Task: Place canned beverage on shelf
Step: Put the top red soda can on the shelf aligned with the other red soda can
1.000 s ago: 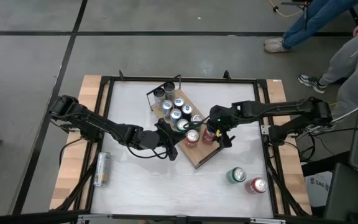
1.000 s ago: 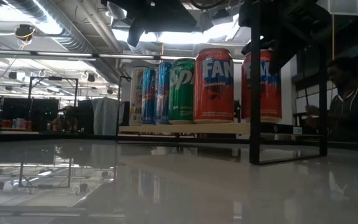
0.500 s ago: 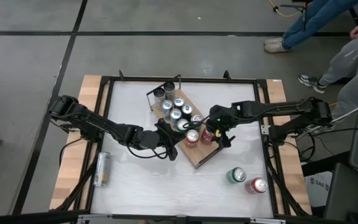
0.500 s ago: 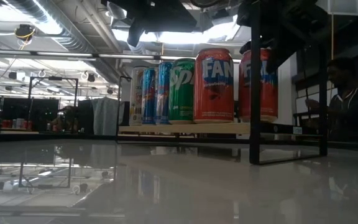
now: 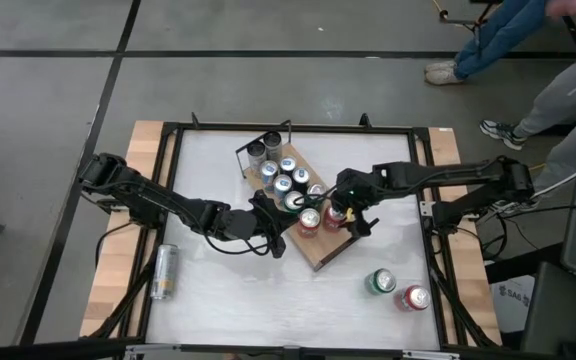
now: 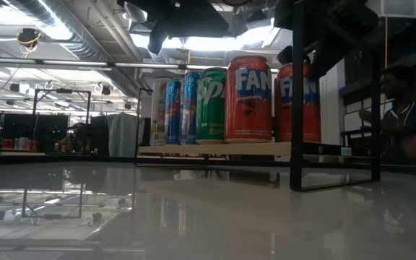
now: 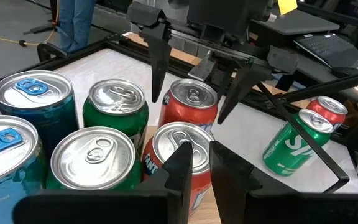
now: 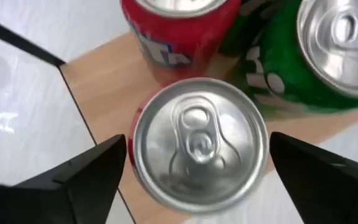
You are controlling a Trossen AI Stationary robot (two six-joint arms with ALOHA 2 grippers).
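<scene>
Red can stands upright on the shelf, near the board's end, just beside a second red can; green, blue and silver cans fill the rest of the board. The shelf lies diagonally at the centre of the white table. Right tool is positioned over the red can, fingers spread wide on either side and clear of its rim. Left tool is closed at the shelf's opposite edge, holding nothing. A green can and a red can stand apart near the table's right edge; a silver can lies on its side at the left.
</scene>
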